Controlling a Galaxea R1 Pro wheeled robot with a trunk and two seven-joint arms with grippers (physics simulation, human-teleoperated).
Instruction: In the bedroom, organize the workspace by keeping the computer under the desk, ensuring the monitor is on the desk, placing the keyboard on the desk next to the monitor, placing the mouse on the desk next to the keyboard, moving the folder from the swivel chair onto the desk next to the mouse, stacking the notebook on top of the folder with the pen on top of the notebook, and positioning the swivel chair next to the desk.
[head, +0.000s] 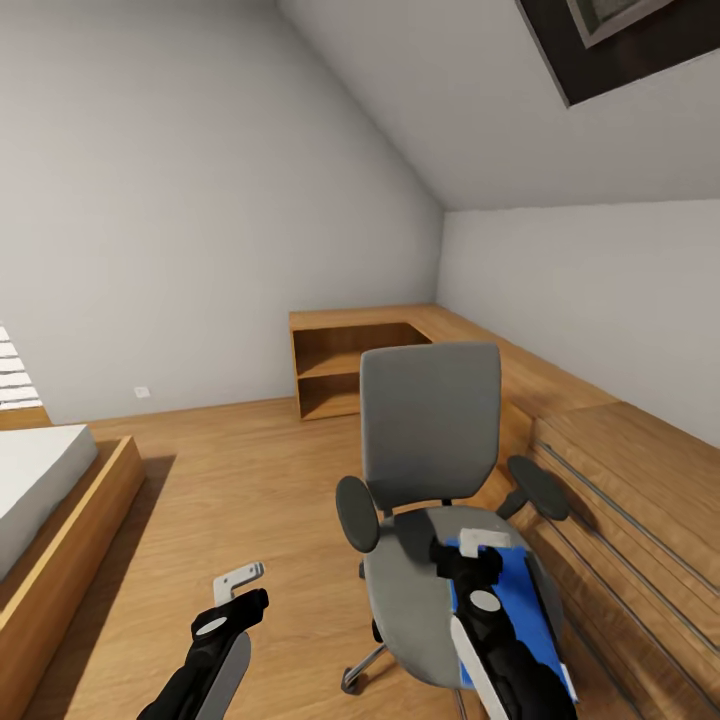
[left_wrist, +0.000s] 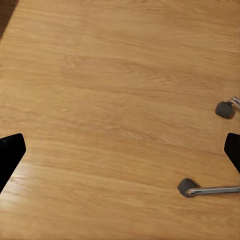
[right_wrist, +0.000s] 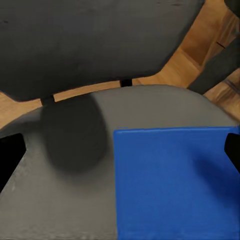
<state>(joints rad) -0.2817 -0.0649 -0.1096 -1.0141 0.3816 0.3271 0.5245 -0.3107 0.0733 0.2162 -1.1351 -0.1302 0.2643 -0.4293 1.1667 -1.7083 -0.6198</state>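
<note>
The grey swivel chair (head: 430, 430) stands facing me on the wood floor, black armrests on both sides. A bright blue folder (head: 525, 600) lies flat on the right half of its seat (head: 405, 590). My right gripper (head: 483, 548) hovers open just above the seat, at the folder's far-left corner. In the right wrist view the folder (right_wrist: 175, 180) lies between the spread fingers, with the backrest (right_wrist: 90, 45) beyond. My left gripper (head: 240, 582) hangs open over bare floor to the chair's left; its wrist view catches two chair casters (left_wrist: 187, 187). The desk, monitor, keyboard and computer are out of view.
A low light-wood cabinet (head: 350, 365) with open shelves stands in the far corner and continues as a wooden bench (head: 600, 450) along the right wall, close beside the chair. A bed (head: 40, 500) in a wooden frame sits at the left. Open floor (head: 230, 480) lies between.
</note>
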